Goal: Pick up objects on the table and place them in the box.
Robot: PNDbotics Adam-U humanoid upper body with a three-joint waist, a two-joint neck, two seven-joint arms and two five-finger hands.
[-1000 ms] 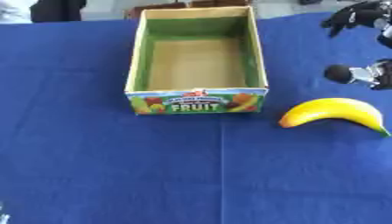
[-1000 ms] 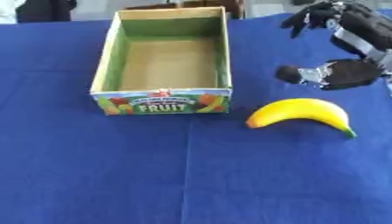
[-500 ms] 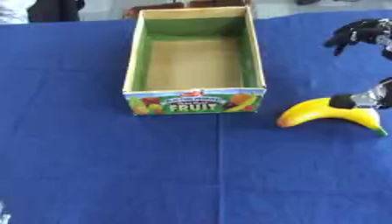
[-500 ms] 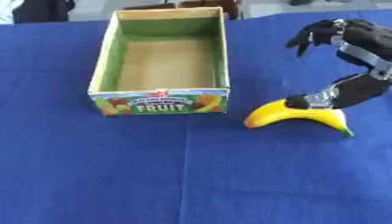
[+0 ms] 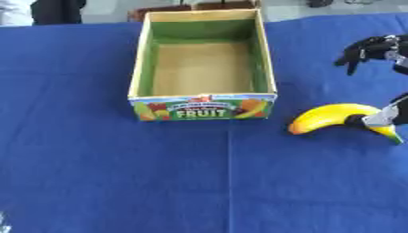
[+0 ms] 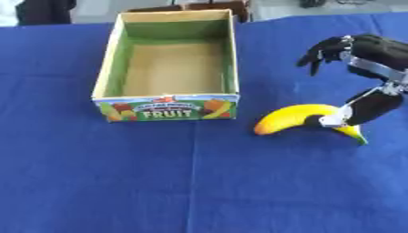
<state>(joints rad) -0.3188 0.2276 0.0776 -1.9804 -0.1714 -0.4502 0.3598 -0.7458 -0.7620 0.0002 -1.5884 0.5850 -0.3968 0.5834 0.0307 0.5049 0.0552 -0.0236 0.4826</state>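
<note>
A yellow banana [image 6: 293,118] lies on the blue cloth to the right of the fruit box [image 6: 165,109], curved side up, its green tip pointing right. The box is an open cardboard tray with green inner walls and "FRUIT" printed on its front; its inside is bare. My right hand [image 6: 374,48] comes in from the right edge and stands over the banana's right end. Its thumb [image 6: 368,107] rests against the banana near the tip, while the fingers [image 6: 318,51] hang in the air behind, apart from the fruit. The hand is open. My left hand shows in neither view.
The blue cloth [image 5: 119,182] covers the whole table, with wide room in front of and left of the box. A dark shape and a brown object [image 5: 171,10] sit beyond the far edge. A small pale sliver [image 5: 3,224] shows at the lower left edge.
My right hand has come down from above the table; its thumb, first clear of the banana, now rests on the right end. The banana and the box stay in place.
</note>
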